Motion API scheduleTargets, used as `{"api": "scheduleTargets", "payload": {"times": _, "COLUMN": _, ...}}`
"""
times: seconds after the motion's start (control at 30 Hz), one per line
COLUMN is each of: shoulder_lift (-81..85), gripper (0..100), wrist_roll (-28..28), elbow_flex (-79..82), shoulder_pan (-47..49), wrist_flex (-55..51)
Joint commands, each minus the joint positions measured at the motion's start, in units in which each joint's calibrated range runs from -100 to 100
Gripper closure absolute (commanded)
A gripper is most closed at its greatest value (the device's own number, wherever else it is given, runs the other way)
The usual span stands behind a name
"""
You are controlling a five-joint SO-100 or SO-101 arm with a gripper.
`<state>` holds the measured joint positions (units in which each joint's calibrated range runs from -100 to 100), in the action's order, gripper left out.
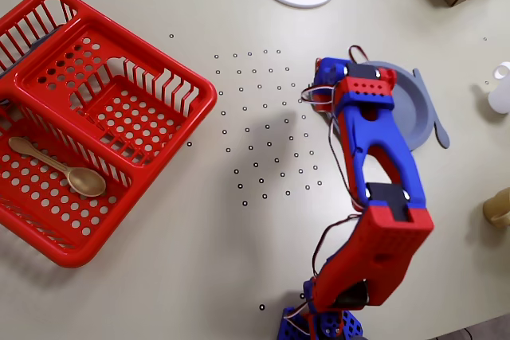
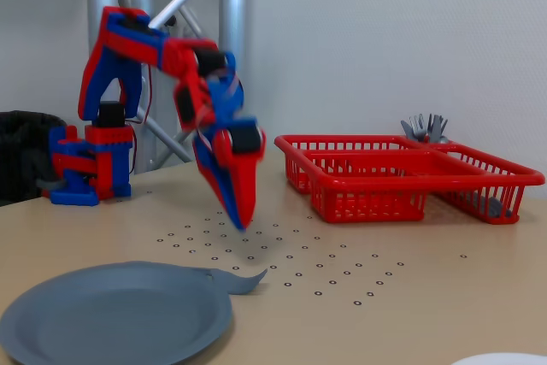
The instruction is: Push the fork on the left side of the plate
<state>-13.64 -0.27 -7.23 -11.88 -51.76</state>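
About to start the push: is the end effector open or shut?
Shut. In the fixed view the end effector tapers to a single tip, no gap showing.

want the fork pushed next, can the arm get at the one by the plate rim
Probably yes: the tool hangs low close to the fork at the plate rim, with only bare table between them.
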Motion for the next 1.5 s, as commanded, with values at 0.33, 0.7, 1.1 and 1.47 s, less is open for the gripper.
{"api": "scheduleTargets", "payload": {"times": 0.33, "shoulder_lift": 31.48, "gripper": 100, "wrist_roll": -0.59, "elbow_flex": 27.27, "shoulder_pan": 1.26, "wrist_flex": 9.07}}
{"api": "scheduleTargets", "payload": {"times": 0.7, "shoulder_lift": 51.77, "gripper": 100, "wrist_roll": -2.74, "elbow_flex": 48.48, "shoulder_pan": 9.65, "wrist_flex": 17.20}}
{"api": "scheduleTargets", "payload": {"times": 1.1, "shoulder_lift": 75.86, "gripper": 100, "wrist_roll": -1.22, "elbow_flex": 74.05, "shoulder_pan": 15.04, "wrist_flex": 17.92}}
{"api": "scheduleTargets", "payload": {"times": 1.47, "shoulder_lift": 96.06, "gripper": 100, "wrist_roll": 1.17, "elbow_flex": 96.81, "shoulder_pan": 15.54, "wrist_flex": 21.14}}
